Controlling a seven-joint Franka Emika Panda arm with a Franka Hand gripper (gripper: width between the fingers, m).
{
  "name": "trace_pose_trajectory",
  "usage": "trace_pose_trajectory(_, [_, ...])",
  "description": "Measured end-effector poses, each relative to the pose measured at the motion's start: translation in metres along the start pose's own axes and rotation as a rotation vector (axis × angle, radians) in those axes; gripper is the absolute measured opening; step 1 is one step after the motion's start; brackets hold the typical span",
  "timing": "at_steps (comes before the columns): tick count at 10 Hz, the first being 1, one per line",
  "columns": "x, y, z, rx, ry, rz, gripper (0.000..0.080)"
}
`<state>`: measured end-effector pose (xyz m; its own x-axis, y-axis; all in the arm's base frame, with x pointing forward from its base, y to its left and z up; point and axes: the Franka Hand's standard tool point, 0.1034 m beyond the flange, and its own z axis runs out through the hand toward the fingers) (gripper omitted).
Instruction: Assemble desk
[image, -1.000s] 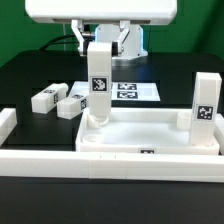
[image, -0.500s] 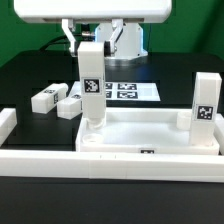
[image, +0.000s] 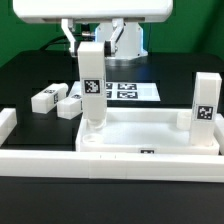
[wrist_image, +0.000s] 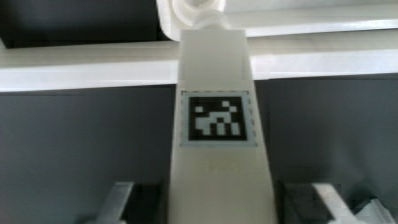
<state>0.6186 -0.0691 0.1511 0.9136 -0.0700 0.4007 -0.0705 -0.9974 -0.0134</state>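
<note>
Exterior view, clock set w/ 12 = far side. The claw (image: 91, 38) is clamped on the top end of the held leg (image: 91, 85), jaws part-way in. The wrist view shows the fingers (wrist_image: 125, 200) either side of it. The leg is upright, its foot at the corner socket (image: 92, 131) at approx 9 o'clock on the panel (image: 150, 130). Whether the foot is fully seated can't be told.

Another leg (image: 205, 105) stands at the panel's 3 o'clock corner. Two loose legs (image: 46, 99) lie on the table out at 10 o'clock, apart from the panel. The marker board (image: 125, 90) lies flat at 12.

Step in hand, prob.: seating this leg in its socket. To do it well:
- keep the leg plumb. Any tilt and the foot likely binds on the socket rim.
- centre the foot over the hole before pressing; check w/ the wrist view, where the leg should run straight down the middle.
- push or turn gently and watch the panel. It could slide or lift at the 9 o'clock end.
- let go only once the leg stands w/o help, then lift straight up so it isn't knocked.
</note>
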Motion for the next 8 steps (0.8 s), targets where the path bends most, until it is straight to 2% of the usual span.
trace_pose_trajectory(8, [-0.0091, 0.0002, 0.0113, -0.003, -0.021, -0.002, 0.0291])
